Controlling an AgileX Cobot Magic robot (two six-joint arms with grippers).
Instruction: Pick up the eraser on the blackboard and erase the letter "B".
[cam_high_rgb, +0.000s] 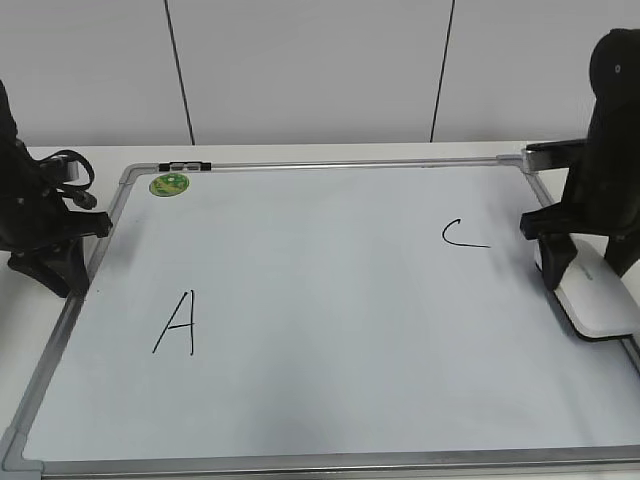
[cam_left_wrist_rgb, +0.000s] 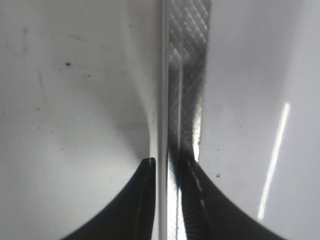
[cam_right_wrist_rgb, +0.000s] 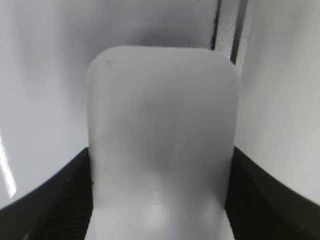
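The blackboard is a pale whiteboard with a grey frame that fills the table. It bears a black "A" at the left and a smaller "C" at the right. No letter "B" shows anywhere on it. The white eraser is held up over the board's right edge. My right gripper is over its far end, with a finger pressed on each side of the eraser. My left gripper rests by the board's left frame, its fingers nearly together and gripping the frame.
A round green magnet sits at the board's top left corner. A black and silver marker lies on the top frame beside it. Cables run along the left arm.
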